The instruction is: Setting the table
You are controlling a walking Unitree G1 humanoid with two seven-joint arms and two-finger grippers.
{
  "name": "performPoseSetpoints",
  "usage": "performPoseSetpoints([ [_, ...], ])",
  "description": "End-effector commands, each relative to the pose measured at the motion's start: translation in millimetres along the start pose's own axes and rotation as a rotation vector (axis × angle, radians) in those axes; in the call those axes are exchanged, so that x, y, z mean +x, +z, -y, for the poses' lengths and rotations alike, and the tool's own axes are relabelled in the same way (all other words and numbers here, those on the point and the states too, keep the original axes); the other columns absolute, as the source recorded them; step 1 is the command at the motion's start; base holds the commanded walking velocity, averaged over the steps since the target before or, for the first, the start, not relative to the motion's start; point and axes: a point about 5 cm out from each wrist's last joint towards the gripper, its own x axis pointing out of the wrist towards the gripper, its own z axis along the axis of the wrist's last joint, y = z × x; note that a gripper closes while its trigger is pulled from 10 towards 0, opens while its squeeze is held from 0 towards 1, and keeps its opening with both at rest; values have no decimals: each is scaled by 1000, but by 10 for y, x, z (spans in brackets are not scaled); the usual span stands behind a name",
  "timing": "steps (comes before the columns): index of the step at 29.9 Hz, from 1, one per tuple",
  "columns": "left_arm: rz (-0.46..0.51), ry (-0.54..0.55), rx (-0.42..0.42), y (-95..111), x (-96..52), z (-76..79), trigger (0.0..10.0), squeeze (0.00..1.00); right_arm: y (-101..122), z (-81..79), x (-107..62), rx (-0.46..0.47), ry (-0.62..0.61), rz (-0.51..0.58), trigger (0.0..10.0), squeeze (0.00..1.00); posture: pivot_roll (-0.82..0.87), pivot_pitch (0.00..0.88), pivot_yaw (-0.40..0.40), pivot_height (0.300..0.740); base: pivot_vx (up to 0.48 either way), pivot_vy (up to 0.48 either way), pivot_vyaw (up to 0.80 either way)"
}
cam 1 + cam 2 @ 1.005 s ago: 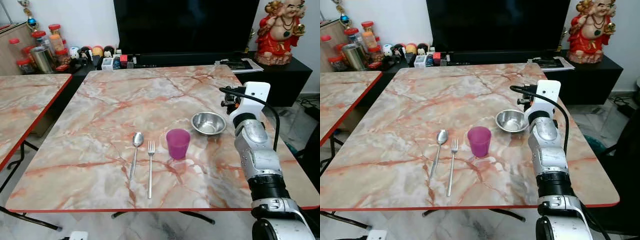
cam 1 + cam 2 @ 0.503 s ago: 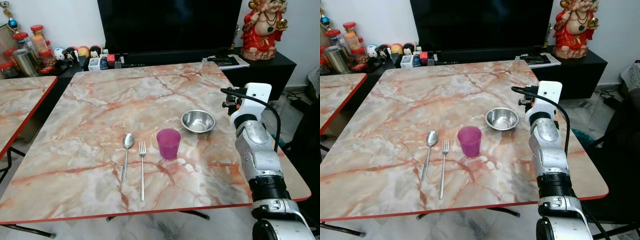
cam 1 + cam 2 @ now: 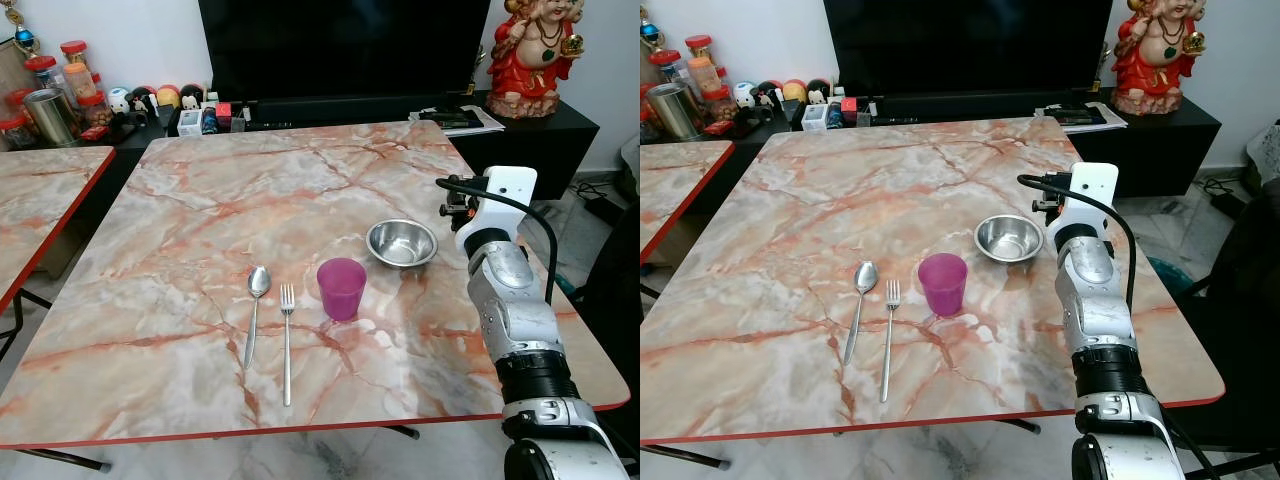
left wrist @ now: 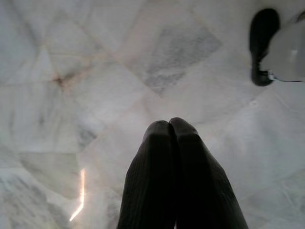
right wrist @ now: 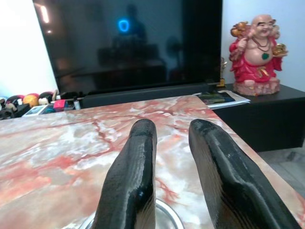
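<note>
Purple cup [image 3: 341,287] upright on marble surface [image 3: 200,230]; fork [image 3: 286,340] just left of cup, spoon [image 3: 253,312] left of fork, steel bowl [image 3: 401,242] right and behind cup. Right claw [image 5: 172,143] raised just right of bowl, narrowly parted, empty. Left claw [image 4: 169,125] pressed closed, empty, over pale floor [image 4: 95,71].

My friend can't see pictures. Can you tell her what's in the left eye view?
A marble table holds a spoon, a fork, a purple cup and a steel bowl in a row. The robot's right arm reaches over the table's right side, beside the bowl.
</note>
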Motion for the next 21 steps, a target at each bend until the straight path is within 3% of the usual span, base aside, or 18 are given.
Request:
performPoseSetpoints([
  [1, -3, 1, -4, -16, -1, 10, 10000, 0, 46, -54, 10, -9, 24, 21, 10000, 0, -119, 0, 36, 740, 0, 0, 0],
  [3, -4, -2, 0, -14, -1, 14, 10000, 0, 51, -74, 1, -4, 34, 26, 10000, 0, -119, 0, 36, 740, 0, 0, 566],
  [21, 3, -8, 3, 47, 5, 19, 10000, 0, 87, -122, 31, 4, 68, 28, 10000, 0, -120, 0, 30, 740, 29, 0, 0],
])
